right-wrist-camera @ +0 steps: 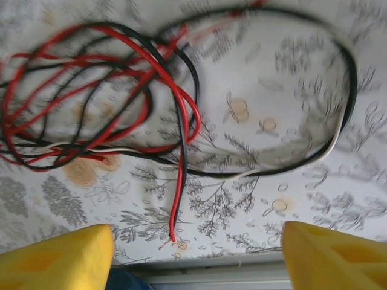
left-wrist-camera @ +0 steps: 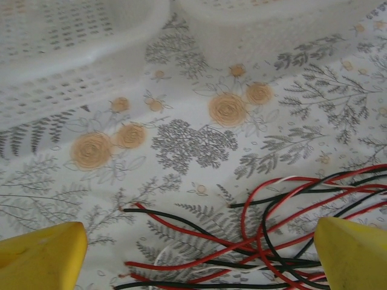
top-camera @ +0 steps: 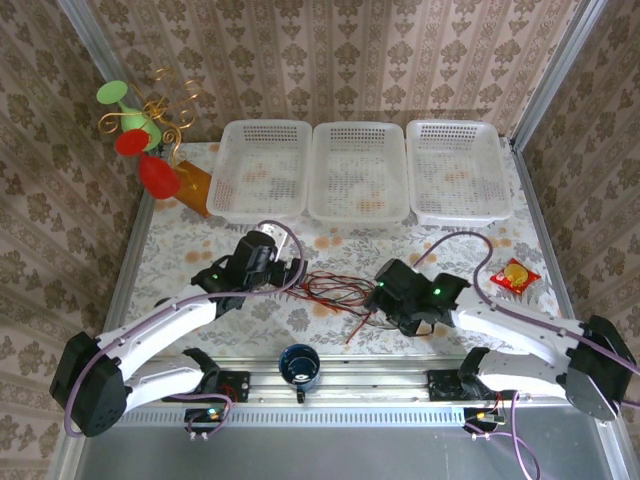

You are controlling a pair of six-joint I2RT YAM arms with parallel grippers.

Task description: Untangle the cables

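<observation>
The cables (top-camera: 335, 290) lie in a red, black and white tangle on the flowered cloth between the two arms. One long strand (top-camera: 487, 250) loops out to the right. My left gripper (top-camera: 293, 272) hangs over the tangle's left end. In the left wrist view its yellow fingers (left-wrist-camera: 42, 254) stand wide apart, the gripper (left-wrist-camera: 199, 260) open above several crossing cable ends (left-wrist-camera: 266, 241). My right gripper (top-camera: 373, 300) is at the tangle's right end. In the right wrist view the gripper (right-wrist-camera: 193, 260) is open, with a loose red cable end (right-wrist-camera: 175, 229) on the cloth between its fingers (right-wrist-camera: 335, 257), untouched.
Three white baskets (top-camera: 263, 172) (top-camera: 358, 170) (top-camera: 457, 170) line the far side. A blue cup (top-camera: 299, 365) sits at the near rail between the arm bases, and its rim (right-wrist-camera: 121, 281) shows by the right gripper's finger. A red packet (top-camera: 515, 275) lies at right, an ornament (top-camera: 150, 150) far left.
</observation>
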